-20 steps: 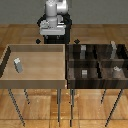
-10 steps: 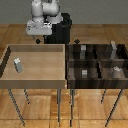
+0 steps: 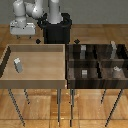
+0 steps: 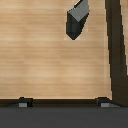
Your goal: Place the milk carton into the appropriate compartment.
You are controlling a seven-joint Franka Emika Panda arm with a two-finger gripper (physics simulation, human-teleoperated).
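The milk carton (image 3: 18, 65) is a small pale box with a peaked top. It stands inside the light tan tray (image 3: 35, 80), near the wall on the exterior view's left. In the wrist view the milk carton (image 4: 77, 19) looks dark and tilted against the tray floor. My gripper (image 3: 23, 37) hangs above the tray's back edge, higher than the carton and apart from it. It is open: both fingertips (image 4: 23, 102) show far apart, with nothing between them. The dark brown bin (image 3: 99, 61) with four square compartments sits at the exterior view's right.
Each cell of the dark bin holds a small grey shape, such as the block (image 3: 85, 73) and another piece (image 3: 116, 70). The tray's dark wall (image 4: 115, 50) runs along one side of the wrist view. The robot base (image 3: 55, 30) stands behind both bins.
The arm has swung toward the exterior view's left, carrying the gripper from near the base to above the tray's back-left part. The carton has not moved.
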